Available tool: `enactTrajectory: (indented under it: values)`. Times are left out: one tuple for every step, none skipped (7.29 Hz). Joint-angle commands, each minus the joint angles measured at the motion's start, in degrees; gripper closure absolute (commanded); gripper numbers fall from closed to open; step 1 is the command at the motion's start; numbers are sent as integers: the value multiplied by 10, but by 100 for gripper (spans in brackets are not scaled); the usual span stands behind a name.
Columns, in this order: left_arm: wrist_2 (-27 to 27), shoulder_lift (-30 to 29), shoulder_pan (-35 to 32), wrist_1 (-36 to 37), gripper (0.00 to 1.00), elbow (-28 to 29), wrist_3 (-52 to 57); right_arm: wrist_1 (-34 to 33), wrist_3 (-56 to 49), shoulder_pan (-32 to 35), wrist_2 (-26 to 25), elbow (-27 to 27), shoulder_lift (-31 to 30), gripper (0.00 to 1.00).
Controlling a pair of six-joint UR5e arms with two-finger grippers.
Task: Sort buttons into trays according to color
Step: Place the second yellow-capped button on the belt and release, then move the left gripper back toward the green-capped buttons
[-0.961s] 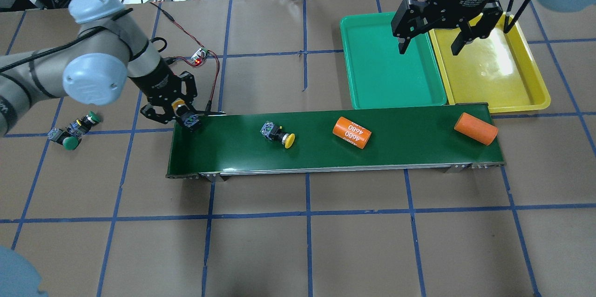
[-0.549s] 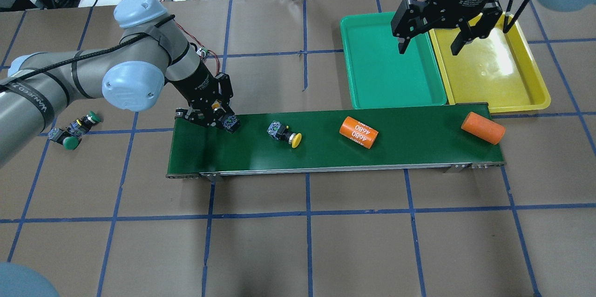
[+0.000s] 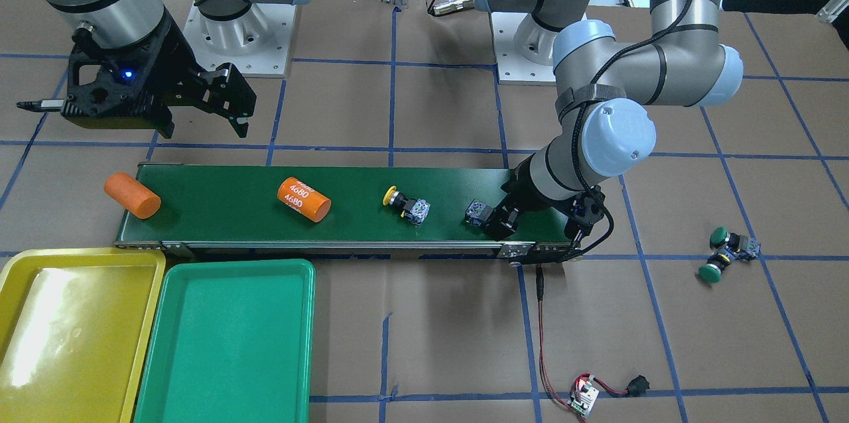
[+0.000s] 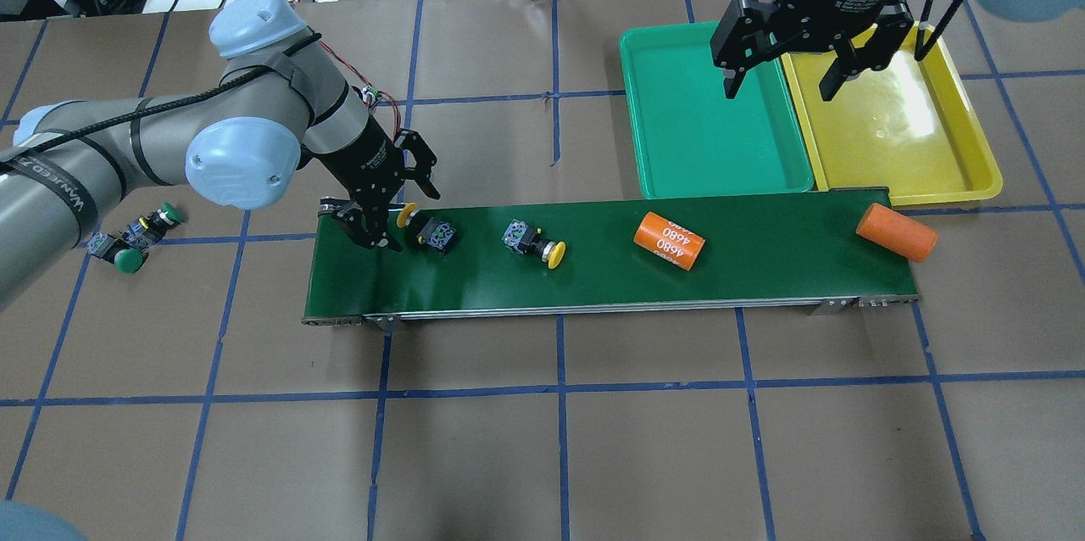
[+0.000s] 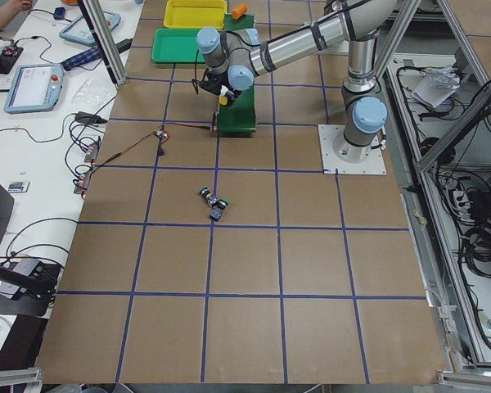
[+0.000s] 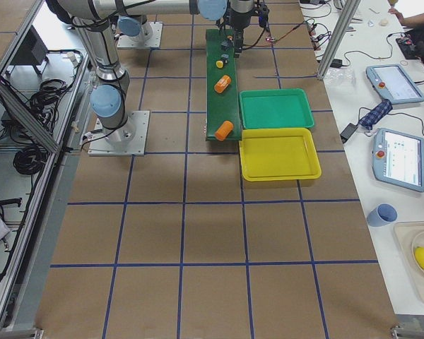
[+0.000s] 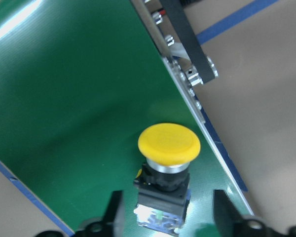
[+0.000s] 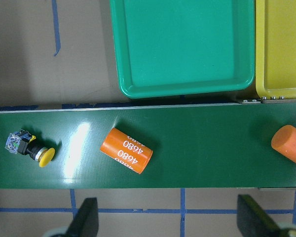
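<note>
My left gripper (image 4: 397, 212) stands open low over the left end of the belt. A yellow-capped button (image 4: 426, 229) lies on the belt between its spread fingers (image 7: 114, 213); in the left wrist view this button (image 7: 168, 148) touches neither finger. A second yellow button (image 4: 534, 242) lies further right on the belt. Two green buttons (image 4: 131, 241) lie together on the table at the far left. My right gripper (image 4: 784, 76) hangs open and holds nothing, above the seam between the green tray (image 4: 712, 117) and the yellow tray (image 4: 903, 130). Both trays are bare.
An orange cylinder marked 4680 (image 4: 670, 241) lies mid-belt, and a plain orange cylinder (image 4: 897, 232) sits at the right end of the dark-green conveyor belt (image 4: 593, 291). A small circuit board with red wires (image 3: 584, 398) lies behind the belt's left end.
My left gripper carried the yellow button over the belt and opened, leaving it lying there. The other yellow button and both orange cylinders drifted right along the belt.
</note>
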Motion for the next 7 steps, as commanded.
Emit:
enactTrajectory:
  values:
    - [5,7,75,-18,0,17,143,-1,0,-1,0,0,0,0]
    - [9,-8,157,-19,0,31,228,-1,0,-1,0,0,0,0]
    - [37,-27,217,-21,0,57,399,-1,0,-1,0,0,0,0]
    - [54,-41,256,-43,0,70,536,-1,0,-1,0,0,0,0]
    - [76,-51,292,-36,0,80,618,0,0,-1,-1,0,0,0]
    - [116,-63,326,-13,0,82,737,-1,0,-1,-1,0,0,0]
    - [129,-76,339,32,0,82,825,-1,0,-1,-1,0,0,0]
